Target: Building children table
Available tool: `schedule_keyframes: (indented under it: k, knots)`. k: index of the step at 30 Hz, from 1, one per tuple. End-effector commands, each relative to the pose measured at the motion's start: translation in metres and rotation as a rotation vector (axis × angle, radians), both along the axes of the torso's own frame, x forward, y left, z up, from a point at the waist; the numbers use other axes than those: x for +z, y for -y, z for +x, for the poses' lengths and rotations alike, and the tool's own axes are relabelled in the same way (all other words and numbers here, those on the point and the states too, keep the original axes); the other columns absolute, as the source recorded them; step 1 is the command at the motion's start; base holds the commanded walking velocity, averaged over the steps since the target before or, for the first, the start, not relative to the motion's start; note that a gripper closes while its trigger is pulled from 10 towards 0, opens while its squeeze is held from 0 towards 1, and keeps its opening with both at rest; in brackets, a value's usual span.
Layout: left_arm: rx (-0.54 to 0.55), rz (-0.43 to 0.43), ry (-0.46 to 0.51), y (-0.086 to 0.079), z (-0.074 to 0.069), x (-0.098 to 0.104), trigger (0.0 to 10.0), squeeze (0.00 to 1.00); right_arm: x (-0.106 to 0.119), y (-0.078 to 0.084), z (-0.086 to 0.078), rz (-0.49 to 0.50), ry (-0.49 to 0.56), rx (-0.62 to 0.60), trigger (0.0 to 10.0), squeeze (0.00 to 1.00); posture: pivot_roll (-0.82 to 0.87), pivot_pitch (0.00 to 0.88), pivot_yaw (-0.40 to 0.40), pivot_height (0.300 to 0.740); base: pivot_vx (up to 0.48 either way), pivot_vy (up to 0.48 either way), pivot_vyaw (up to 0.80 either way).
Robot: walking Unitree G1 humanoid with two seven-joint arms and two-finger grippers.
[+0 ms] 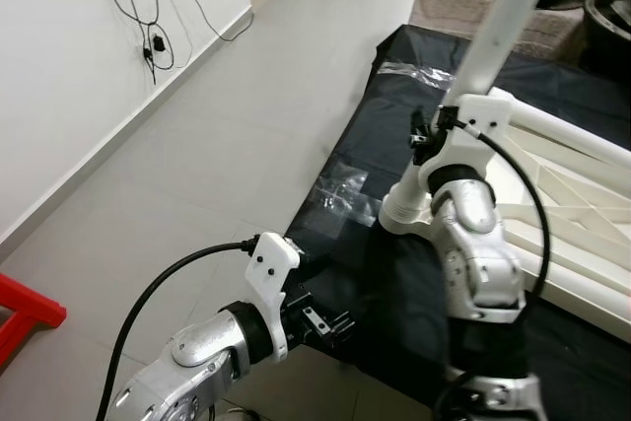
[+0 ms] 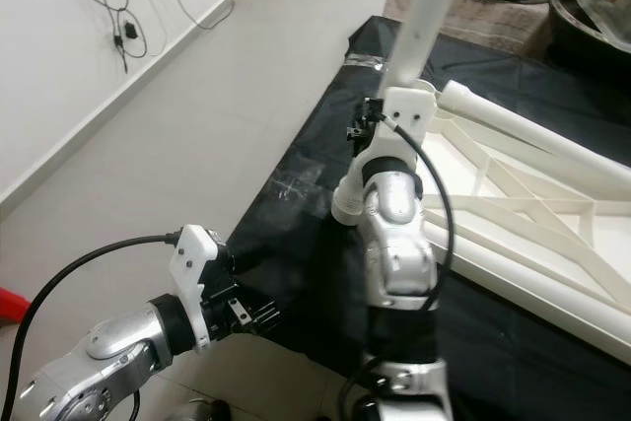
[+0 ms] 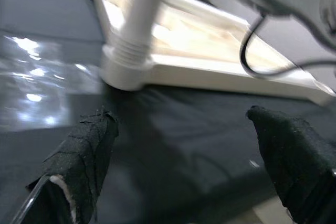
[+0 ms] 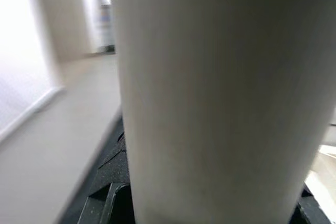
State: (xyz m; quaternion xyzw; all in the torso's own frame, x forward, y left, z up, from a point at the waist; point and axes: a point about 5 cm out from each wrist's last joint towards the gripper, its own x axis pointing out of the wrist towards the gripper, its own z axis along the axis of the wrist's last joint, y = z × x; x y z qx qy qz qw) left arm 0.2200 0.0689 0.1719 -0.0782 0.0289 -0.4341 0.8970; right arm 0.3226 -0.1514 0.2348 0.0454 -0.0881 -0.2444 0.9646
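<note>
The white children's table frame [image 1: 577,206] lies upside down on a black mat [image 1: 394,273]. A white table leg [image 1: 508,17] is held at a slant, its wide lower end beside the frame. My right gripper [image 1: 436,127] is shut on this leg just above its wide end; in the right wrist view the leg [image 4: 220,98] is very close between the fingers. My left gripper [image 1: 325,322] hovers low at the mat's near edge, open and holding nothing. Its fingers [image 3: 84,156] point towards the leg [image 3: 142,19] from some distance.
Pale floor tiles stretch to my left up to a white wall with hanging cables [image 1: 148,41]. A red object [image 1: 25,317] sits at the far left. Clear plastic wrapping [image 1: 340,189] lies on the mat's edge. A rug [image 1: 463,2] lies beyond the mat.
</note>
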Motion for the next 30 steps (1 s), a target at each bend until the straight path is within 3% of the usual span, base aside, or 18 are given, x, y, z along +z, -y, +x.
schedule_keyframes:
  k: [1, 4, 7, 13, 20, 30]
  knots:
    - [0.003, 0.014, -0.008, 0.000, 0.000, -0.005, 10.0, 0.00, -0.037, 0.020, -0.011, 0.058, -0.151, -0.234, 10.0, 0.00, 0.18, 0.108, -0.067, 0.740, 0.000, 0.000, 0.00]
    - [0.001, 0.015, -0.006, 0.001, 0.001, -0.006, 10.0, 0.00, -0.037, 0.017, -0.012, 0.061, -0.144, -0.271, 10.0, 0.00, 0.18, 0.092, -0.069, 0.740, 0.000, 0.000, 0.00]
    - [0.001, 0.026, -0.008, 0.000, 0.005, -0.013, 10.0, 0.00, -0.044, -0.010, -0.014, 0.114, -0.170, -0.324, 10.0, 0.00, 0.18, 0.070, -0.063, 0.740, 0.000, 0.000, 0.00]
    - [-0.021, 0.038, -0.033, -0.002, 0.004, -0.024, 10.0, 0.00, -0.044, -0.026, -0.015, 0.151, -0.191, -0.293, 10.0, 0.00, 0.18, 0.053, -0.068, 0.740, 0.000, 0.000, 0.00]
    - [-0.041, 0.044, -0.039, -0.002, 0.002, -0.029, 10.0, 0.00, -0.042, -0.026, -0.014, 0.144, -0.187, -0.316, 10.0, 0.00, 0.18, 0.053, -0.064, 0.740, 0.000, 0.000, 0.00]
    - [-0.077, 0.043, -0.005, 0.002, 0.000, -0.030, 10.0, 0.00, -0.042, -0.008, -0.016, 0.161, -0.169, -0.388, 10.0, 0.00, 0.18, 0.063, -0.055, 0.740, 0.000, 0.000, 0.00]
